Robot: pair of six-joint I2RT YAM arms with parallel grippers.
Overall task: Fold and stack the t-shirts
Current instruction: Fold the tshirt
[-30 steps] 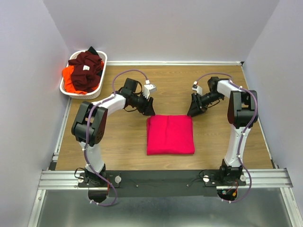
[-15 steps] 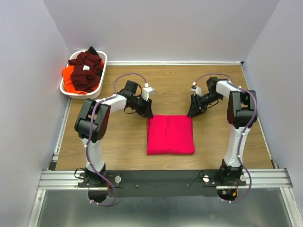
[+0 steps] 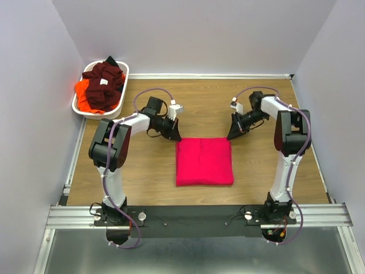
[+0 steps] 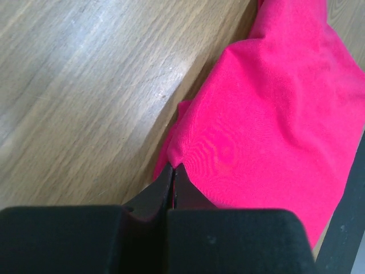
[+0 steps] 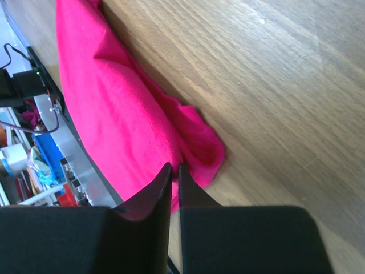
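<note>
At its far corners, the pink t-shirt (image 3: 203,161) is pinched — by left end effector (image 4: 173,166), right end effector (image 5: 174,166).

A white oval basket (image 3: 124,85) is sitting at ten o'clock on the wooden surface (image 3: 199,108); an aluminium rail (image 3: 74,216) is running along six o'clock.

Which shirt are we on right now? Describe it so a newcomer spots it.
Start at the wooden table and look at its middle. The pink t-shirt lies there, folded into a flat square. Unlike the maroon shirts and orange shirt heaped in the white basket, it lies alone and is bright pinkish-red.
</note>
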